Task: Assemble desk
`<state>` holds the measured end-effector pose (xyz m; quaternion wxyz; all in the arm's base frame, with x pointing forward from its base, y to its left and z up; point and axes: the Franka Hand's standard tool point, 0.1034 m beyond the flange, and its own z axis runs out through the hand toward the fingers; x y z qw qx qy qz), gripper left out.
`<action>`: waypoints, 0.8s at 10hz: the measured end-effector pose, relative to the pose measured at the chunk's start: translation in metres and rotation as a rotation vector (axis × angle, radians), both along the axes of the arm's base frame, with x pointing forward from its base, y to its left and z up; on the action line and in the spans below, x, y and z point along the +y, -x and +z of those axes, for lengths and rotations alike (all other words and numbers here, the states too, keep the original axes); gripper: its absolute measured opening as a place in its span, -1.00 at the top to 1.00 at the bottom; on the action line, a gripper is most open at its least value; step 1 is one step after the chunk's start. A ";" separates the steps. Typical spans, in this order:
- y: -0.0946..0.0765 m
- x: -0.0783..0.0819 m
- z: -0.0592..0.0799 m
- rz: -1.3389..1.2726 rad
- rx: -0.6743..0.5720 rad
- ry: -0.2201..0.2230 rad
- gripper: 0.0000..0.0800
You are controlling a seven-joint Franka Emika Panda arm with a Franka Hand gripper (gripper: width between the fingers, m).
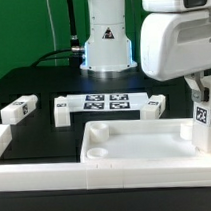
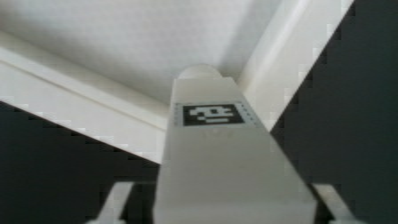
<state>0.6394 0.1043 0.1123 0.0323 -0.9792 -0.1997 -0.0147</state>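
The gripper is clamped on one white leg, the held leg, with a finger pressed on either side of it. In the exterior view this held leg hangs upright at the exterior view's right edge, tag facing the camera, just over the right end of the tabletop. Whether its lower end touches the tray cannot be told. From the wrist view the leg's far end points at the tabletop's raised rim, with the tray's pale floor beyond and the dark counter showing beside the leg. The tabletop lies flat on the counter in the foreground, hollow side up, close behind the long border rail. Farther back, the marker board lies flat. The far-left leg, the middle leg and the right loose leg rest near it, well apart from the gripper.
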 end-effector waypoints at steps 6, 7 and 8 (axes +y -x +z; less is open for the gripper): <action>0.000 -0.003 -0.001 -0.446 0.028 -0.020 0.27; 0.000 -0.004 -0.001 -0.538 0.031 -0.032 0.27; 0.002 -0.004 -0.001 -0.673 0.036 -0.036 0.27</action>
